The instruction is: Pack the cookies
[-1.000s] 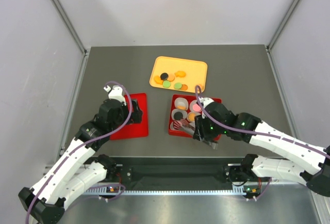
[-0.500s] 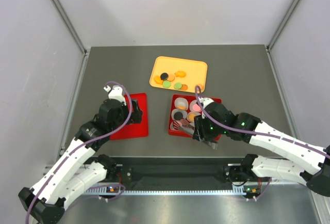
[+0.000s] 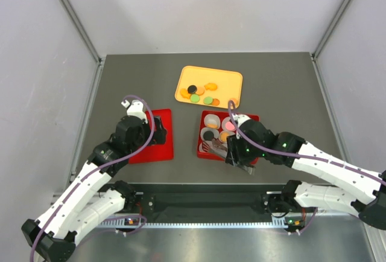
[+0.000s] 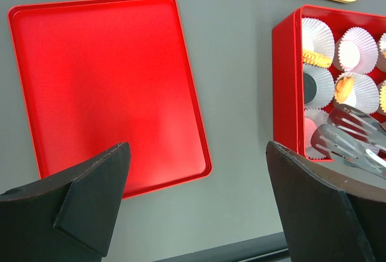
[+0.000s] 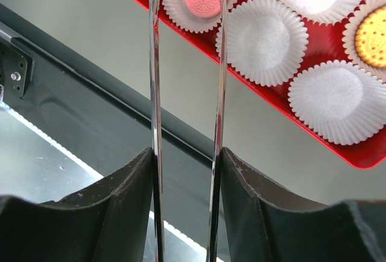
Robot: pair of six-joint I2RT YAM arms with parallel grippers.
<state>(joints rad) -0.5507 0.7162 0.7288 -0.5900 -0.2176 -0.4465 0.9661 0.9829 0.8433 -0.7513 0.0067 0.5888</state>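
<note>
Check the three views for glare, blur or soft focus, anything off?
Top external: even diffuse light, faint shadows on the table, nothing blown out. Left wrist: faint darker shadow on the red tray; the left tool is dark and slightly soft at the lens. Right wrist: thin bright glints along the tongs; paper cups sharp, right tool underexposed.

A robotics lab test cell: plain pale walls (image 3: 36, 93) box in a grey table (image 3: 277, 81) on three sides, with metal struts (image 3: 72, 17) running up the corners (upper left and upper right of the top view). Two robot arms (image 3: 84, 189) are mounted by a rail (image 3: 205, 224) along the bottom edge.
</note>
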